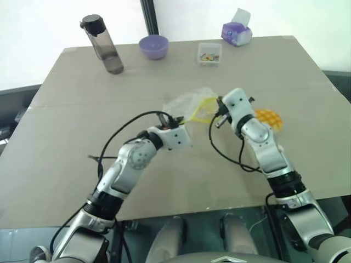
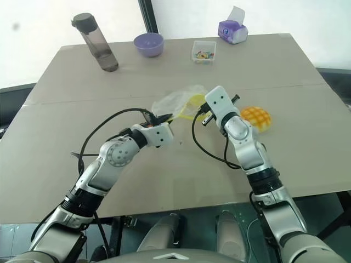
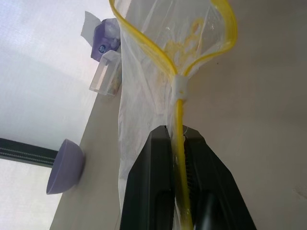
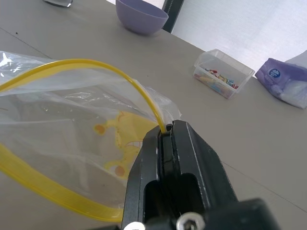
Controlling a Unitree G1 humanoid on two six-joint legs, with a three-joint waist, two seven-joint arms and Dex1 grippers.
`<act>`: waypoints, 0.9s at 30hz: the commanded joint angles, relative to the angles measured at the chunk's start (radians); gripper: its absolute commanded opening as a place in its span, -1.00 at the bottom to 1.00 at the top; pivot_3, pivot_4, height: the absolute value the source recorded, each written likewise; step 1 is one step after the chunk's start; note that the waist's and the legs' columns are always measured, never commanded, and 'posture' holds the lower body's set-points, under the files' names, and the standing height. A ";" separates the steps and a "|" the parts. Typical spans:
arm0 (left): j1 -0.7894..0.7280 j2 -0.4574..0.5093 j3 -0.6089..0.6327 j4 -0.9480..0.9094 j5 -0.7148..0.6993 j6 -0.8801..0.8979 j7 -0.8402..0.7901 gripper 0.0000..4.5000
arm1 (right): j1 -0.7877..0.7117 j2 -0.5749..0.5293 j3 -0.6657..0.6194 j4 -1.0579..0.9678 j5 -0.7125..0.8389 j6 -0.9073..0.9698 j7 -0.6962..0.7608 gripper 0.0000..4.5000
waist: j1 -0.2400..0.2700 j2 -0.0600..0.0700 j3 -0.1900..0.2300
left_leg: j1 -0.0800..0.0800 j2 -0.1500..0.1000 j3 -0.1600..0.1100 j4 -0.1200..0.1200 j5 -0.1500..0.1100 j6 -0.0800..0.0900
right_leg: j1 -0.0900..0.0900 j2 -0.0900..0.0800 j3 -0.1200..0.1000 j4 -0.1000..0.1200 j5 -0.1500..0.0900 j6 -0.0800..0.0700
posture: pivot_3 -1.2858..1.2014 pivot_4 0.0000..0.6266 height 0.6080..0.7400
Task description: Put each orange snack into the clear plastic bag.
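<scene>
Both grippers are pinching the yellow seal strip of the clear plastic bag (image 1: 189,105) above the middle of the tan table (image 1: 82,164). In the left wrist view, the left gripper (image 3: 176,139) is clamping its two black fingers (image 3: 153,163) together on the closed stretch of the strip, just below the white slider (image 3: 179,87); beyond the slider the strip is splitting into an open loop. In the right wrist view, the right gripper (image 4: 168,132) is pressing its fingers together on one lip of that strip, with the bag's mouth gaping beside it and a yellow print showing through the film.

Seen from the head, the left gripper (image 1: 184,125) is sitting at the near side of the bag and the right gripper (image 1: 218,114) is holding its right edge, the crinkled film bulging between and beyond them.

The orange snack (image 1: 269,118), a domed bun with a grid top, is lying on the table just to the right of the right gripper's wrist, outside the bag.

Farther out, along the table's far edge, a dark water bottle (image 1: 102,45) is standing to the left, a purple bowl (image 1: 153,47) next to it, then a small clear box of coloured bits (image 1: 209,53), and a purple tissue pack (image 1: 237,32) at the far right.
</scene>
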 commanded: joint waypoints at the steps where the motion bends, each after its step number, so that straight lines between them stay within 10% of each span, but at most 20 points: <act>1: 0.003 -0.006 0.016 -0.047 0.001 0.003 -0.002 -0.87 | -0.027 0.005 0.004 -0.036 -0.009 -0.005 -0.014 -1.00 | 0.000 0.000 0.000 | 0.000 0.000 0.000 0.000 0.000 0.000 | 0.000 0.000 0.000 0.000 0.000 0.000 | 0.03 -0.52 0.99; 7: -0.008 -0.003 0.034 -0.029 -0.006 0.007 0.002 -0.87 | -0.011 -0.022 0.008 -0.060 0.005 0.042 0.048 -1.00 | 0.000 0.000 0.000 | 0.000 0.000 0.000 0.000 0.000 0.000 | 0.000 0.000 0.000 0.000 0.000 0.000 | 0.03 -0.52 0.99; 13: -0.010 -0.024 0.067 -0.015 -0.046 0.039 0.004 -0.91 | -0.025 -0.065 -0.038 -0.083 0.002 0.042 0.019 0.22 | 0.001 0.000 0.000 | 0.000 0.000 0.000 0.000 0.000 0.000 | 0.000 0.000 0.000 0.000 0.000 0.000 | 0.03 -0.52 0.99; 23: -0.024 -0.048 0.079 0.001 -0.081 0.058 -0.002 -0.91 | 0.062 -0.143 -0.103 -0.163 0.161 0.022 0.154 0.22 | 0.001 0.000 0.000 | 0.000 0.000 0.000 0.000 0.000 0.000 | 0.000 0.000 0.000 0.000 0.000 0.000 | 0.03 -0.52 0.99; 27: -0.027 -0.057 0.071 0.007 -0.084 0.054 -0.001 -0.91 | 0.073 -0.157 -0.081 -0.176 0.176 -0.032 0.174 -0.55 | -0.001 0.000 0.000 | 0.000 0.000 0.001 0.001 0.000 0.000 | 0.000 0.000 0.000 0.000 0.000 0.000 | 0.03 -0.52 0.99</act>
